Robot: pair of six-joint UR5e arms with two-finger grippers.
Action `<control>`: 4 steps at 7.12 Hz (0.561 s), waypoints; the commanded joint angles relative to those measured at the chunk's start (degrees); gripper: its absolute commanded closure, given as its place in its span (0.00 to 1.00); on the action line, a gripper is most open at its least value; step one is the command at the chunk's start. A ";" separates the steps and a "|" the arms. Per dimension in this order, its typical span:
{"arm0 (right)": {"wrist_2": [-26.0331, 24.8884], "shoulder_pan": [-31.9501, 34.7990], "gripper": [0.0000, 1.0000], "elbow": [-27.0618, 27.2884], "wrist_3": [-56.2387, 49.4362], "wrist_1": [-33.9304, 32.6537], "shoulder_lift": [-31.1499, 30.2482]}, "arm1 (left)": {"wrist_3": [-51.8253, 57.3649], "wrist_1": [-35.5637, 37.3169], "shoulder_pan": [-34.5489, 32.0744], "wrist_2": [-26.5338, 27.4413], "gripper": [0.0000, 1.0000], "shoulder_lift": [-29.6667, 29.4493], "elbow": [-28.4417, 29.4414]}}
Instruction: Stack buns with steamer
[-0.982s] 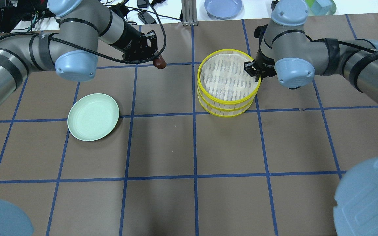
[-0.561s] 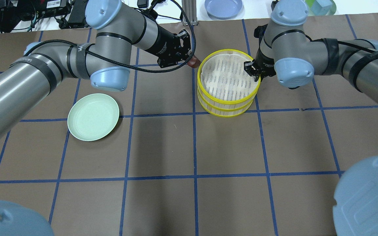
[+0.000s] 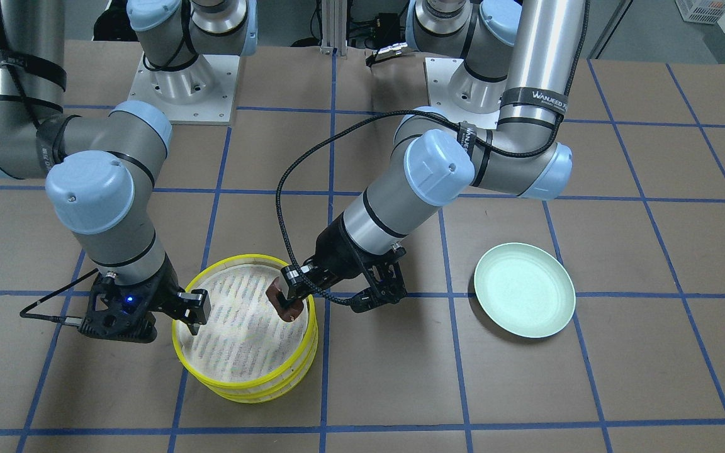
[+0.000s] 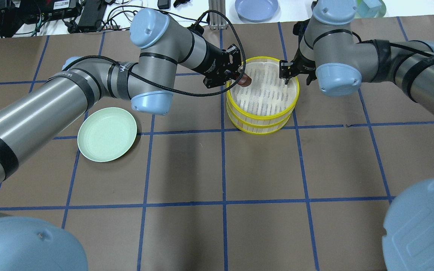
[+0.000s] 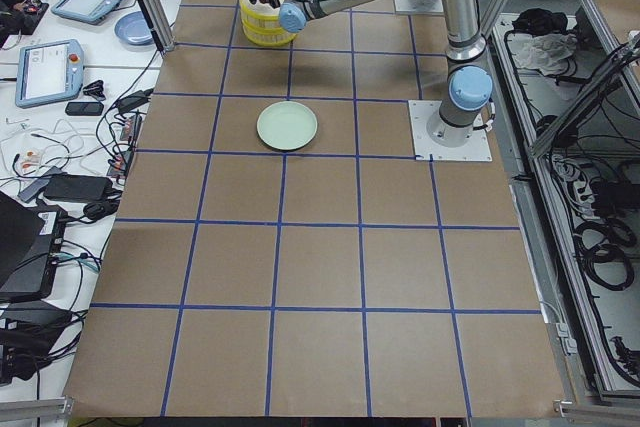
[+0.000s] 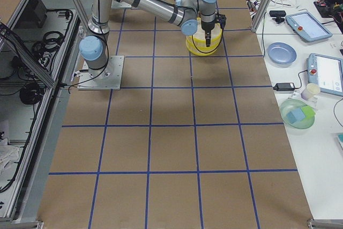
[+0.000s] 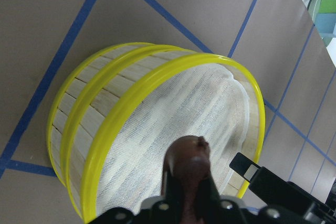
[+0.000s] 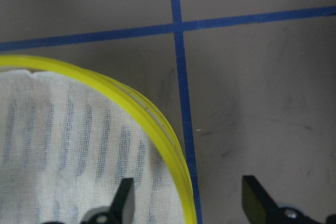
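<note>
The steamer (image 4: 263, 117) is two yellow-rimmed tiers stacked one on the other; the top tier's mesh floor is bare. My left gripper (image 4: 239, 78) is shut on the dark reddish-brown bun (image 4: 245, 80) and holds it just inside the steamer's left rim, above the mesh. The left wrist view shows the bun (image 7: 189, 162) over the top tier (image 7: 131, 92). My right gripper (image 4: 287, 73) is open and straddles the steamer's far right rim (image 8: 152, 118). The pale cream bun is out of view.
An empty mint-green plate (image 4: 107, 134) lies on the left of the table. A blue plate (image 4: 256, 8) sits beyond the table's far edge. The brown mat is marked with blue tape lines.
My left arm has carried the brown bun rightward from the table's left middle to over the steamer's left rim. My right gripper has shifted a little farther back along the right rim.
</note>
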 commanded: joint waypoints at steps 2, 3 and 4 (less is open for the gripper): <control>0.65 -0.82 0.00 -0.78 -0.57 4.54 -6.10 | -1.89 0.79 -1.27 -0.14 0.00 -0.65 0.17; 0.66 -0.82 0.00 -2.78 -0.57 10.49 -9.87 | -3.28 0.79 -1.27 -0.22 0.00 -0.65 0.52; 0.66 -0.82 0.00 -5.76 -0.57 16.30 -12.87 | -4.08 0.88 -1.27 -0.14 0.00 -0.56 0.70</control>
